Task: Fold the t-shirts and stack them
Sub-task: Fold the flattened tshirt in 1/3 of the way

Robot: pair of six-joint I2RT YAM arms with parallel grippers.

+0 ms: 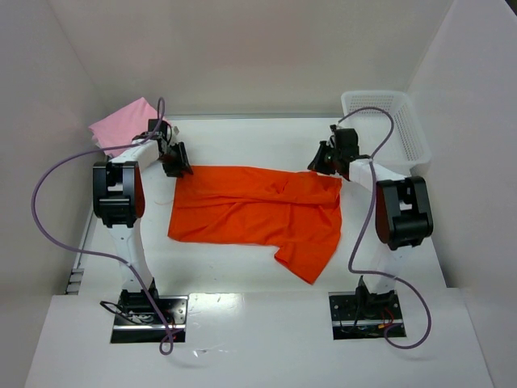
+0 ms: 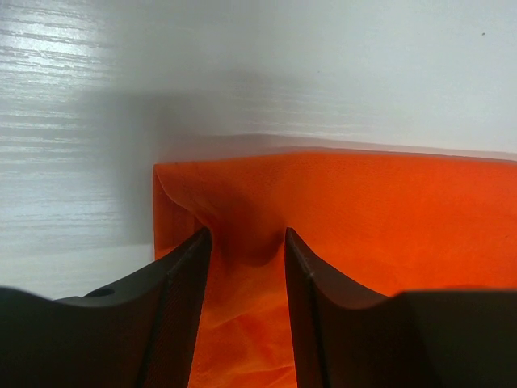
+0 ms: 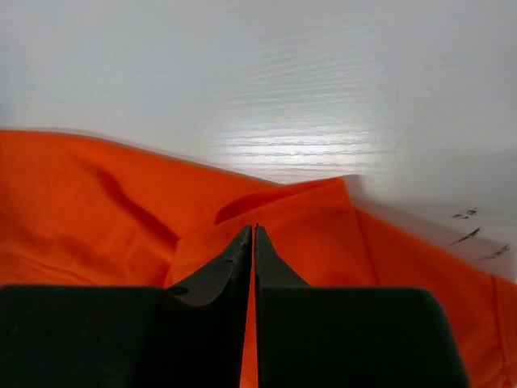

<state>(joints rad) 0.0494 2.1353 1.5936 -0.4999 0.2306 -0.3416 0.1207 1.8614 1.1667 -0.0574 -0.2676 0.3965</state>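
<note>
One orange t-shirt (image 1: 242, 214) lies on the white table (image 1: 242, 145).

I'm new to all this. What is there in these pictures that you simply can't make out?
- Top view: part of the pink t-shirt lies behind the left arm.
- Top view: the inside of the basket, screened by its mesh wall.
- Right wrist view: part of the orange t-shirt; the right gripper's shut fingers cover the spot.
- Left wrist view: the orange t-shirt runs off the right edge.
</note>
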